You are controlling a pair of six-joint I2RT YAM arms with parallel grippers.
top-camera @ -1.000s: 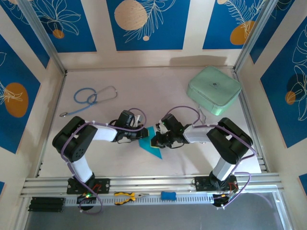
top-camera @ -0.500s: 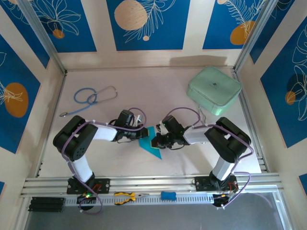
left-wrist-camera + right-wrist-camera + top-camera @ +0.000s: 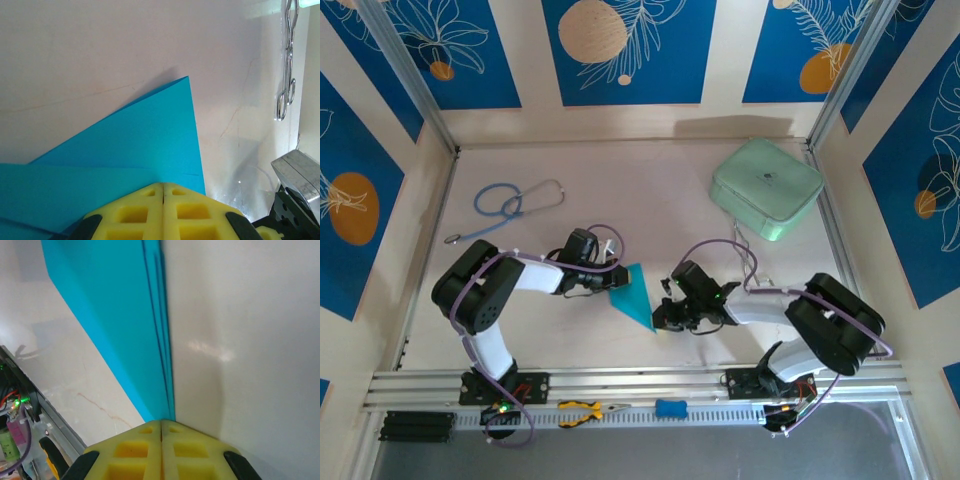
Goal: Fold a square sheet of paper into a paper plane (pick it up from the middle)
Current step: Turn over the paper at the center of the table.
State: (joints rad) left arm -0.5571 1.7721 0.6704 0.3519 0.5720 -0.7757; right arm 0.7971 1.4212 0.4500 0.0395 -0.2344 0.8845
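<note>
I had both arms bent low, elbows outward: left jaws together at the paper's [image 3: 633, 293] left edge, right jaws together at its near tip.

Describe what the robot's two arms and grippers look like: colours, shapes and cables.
The left arm and right arm have chunky black joints joined by white links, with a lilac cable looping along each. The left gripper and right gripper have yellow moulded fingers with square recesses.
</note>
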